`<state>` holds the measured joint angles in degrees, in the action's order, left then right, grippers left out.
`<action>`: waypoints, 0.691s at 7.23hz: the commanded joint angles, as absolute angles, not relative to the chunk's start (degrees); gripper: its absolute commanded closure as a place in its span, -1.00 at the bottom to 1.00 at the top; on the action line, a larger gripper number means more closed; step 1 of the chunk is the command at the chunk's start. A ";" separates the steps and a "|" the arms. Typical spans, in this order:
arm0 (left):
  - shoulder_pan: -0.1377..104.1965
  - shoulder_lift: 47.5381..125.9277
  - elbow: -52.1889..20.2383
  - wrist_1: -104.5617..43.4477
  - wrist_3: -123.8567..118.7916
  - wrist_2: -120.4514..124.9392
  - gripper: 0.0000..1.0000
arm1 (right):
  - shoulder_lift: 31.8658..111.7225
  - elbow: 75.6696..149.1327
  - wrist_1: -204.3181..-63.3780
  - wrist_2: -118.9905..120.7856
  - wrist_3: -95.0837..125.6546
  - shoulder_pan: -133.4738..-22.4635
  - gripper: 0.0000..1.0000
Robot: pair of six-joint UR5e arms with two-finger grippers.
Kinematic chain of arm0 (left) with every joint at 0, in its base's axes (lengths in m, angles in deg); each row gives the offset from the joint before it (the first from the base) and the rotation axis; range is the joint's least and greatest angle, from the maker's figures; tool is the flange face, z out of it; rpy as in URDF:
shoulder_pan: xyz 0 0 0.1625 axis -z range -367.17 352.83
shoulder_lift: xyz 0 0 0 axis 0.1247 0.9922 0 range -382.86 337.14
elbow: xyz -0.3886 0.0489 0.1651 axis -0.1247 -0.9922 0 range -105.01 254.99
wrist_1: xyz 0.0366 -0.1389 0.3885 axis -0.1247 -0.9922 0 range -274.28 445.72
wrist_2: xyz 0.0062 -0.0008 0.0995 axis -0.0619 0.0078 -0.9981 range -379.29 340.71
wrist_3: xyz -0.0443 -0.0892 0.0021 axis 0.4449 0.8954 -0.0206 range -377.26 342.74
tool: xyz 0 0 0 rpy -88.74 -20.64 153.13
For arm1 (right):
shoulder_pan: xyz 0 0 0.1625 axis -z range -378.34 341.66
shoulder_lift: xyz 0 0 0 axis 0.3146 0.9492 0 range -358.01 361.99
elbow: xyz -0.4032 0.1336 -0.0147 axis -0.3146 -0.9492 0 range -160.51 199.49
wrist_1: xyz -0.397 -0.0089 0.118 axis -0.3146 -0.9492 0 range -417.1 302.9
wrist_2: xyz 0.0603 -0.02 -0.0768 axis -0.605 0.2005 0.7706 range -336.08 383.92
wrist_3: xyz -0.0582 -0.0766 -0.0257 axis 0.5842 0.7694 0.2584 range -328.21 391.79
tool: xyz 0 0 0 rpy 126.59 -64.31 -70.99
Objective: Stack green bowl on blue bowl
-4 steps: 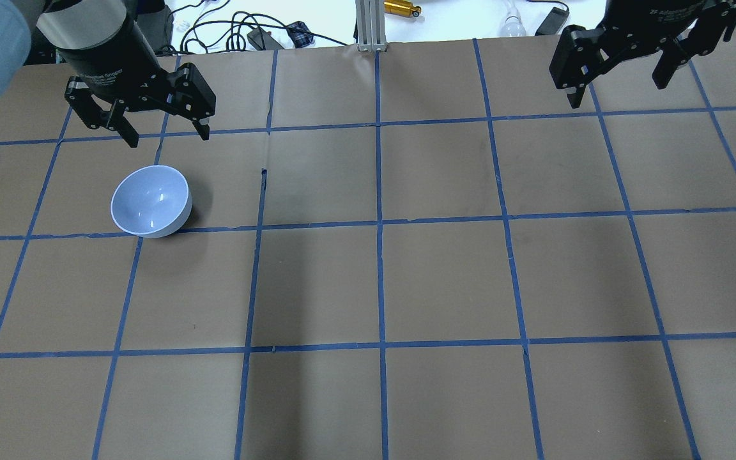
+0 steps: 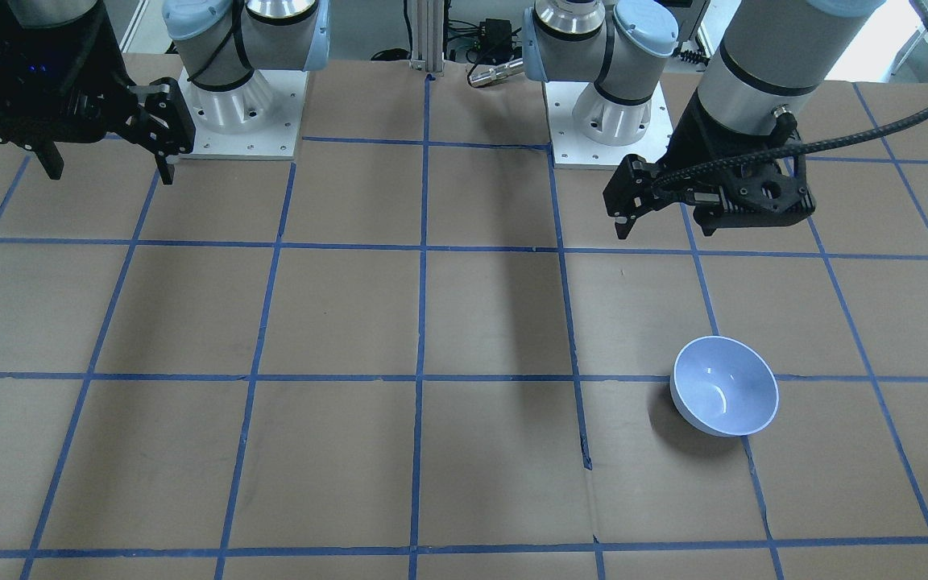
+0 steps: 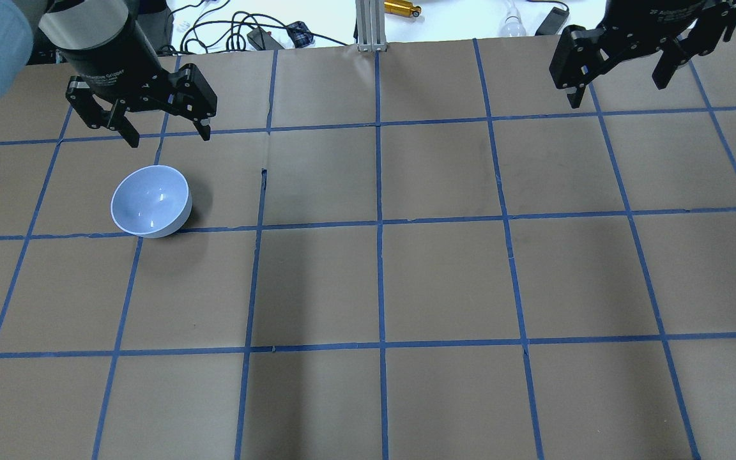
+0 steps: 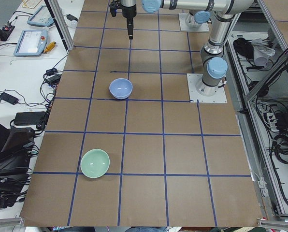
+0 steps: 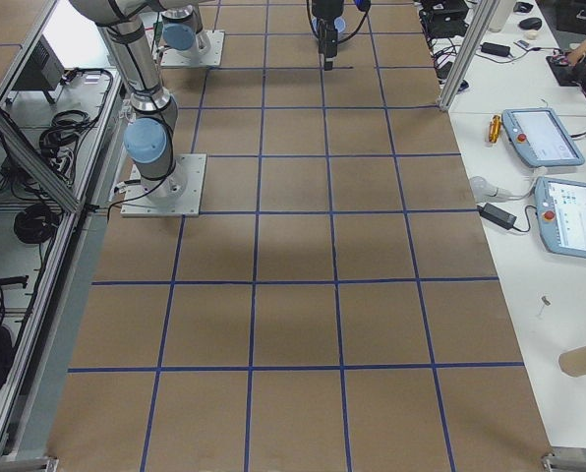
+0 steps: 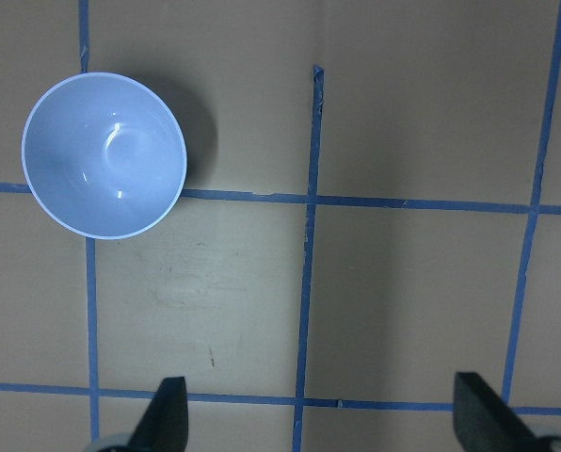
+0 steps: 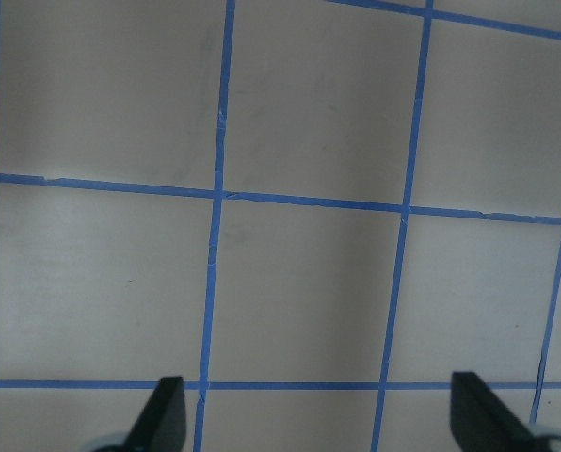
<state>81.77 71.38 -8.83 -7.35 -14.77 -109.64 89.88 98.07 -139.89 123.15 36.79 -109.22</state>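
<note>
The left tool (image 3: 168, 138) is hanging above the bench (image 3: 444, 281) with its jaws spread wide and nothing between them, released and gripping nothing at all. Its wrist camera is looking straight down between the two dark fingertips (image 6: 170, 412) onto bare brown surface and blue tape lines (image 6: 309, 282), and the blue bowl (image 6: 104, 153) is sitting off to one side of that view, well clear of the jaws. From overhead the blue bowl is standing upright, open side up, on the bench's left half, just beside the spot under the tool and touching one of the tape lines. Over on the right half, the right tool (image 3: 617, 92) is hovering high near the far edge, jaws equally wide apart, empty too, and its own camera is showing nothing below it but taped squares. Moving out to the left end of the bench, the green bowl (image 4: 95, 163) is resting upright by itself, toward the corner where that end meets the edge away from the robot, well apart from the blue bowl and from both tools. The two bowls are not stacked; each is sitting directly on the bench.
</note>
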 commanded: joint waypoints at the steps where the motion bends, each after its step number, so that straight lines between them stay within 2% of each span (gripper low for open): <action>1: 81.78 71.27 -9.11 -7.53 -15.33 -109.64 -1.00 | 89.88 98.07 -139.89 123.15 36.80 -109.22 -1.00; 4: 81.17 70.92 -9.20 -7.62 -17.85 -109.82 -1.00 | 89.88 98.07 -139.89 123.15 36.80 -109.22 -1.00; 5: 78.90 70.83 -9.38 -7.44 -29.28 -111.30 -1.00 | 89.88 98.07 -139.89 123.15 36.80 -109.22 -1.00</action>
<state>80.81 71.08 -9.19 -7.52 -19.75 -110.15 89.88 98.07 -139.90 123.15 36.80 -109.22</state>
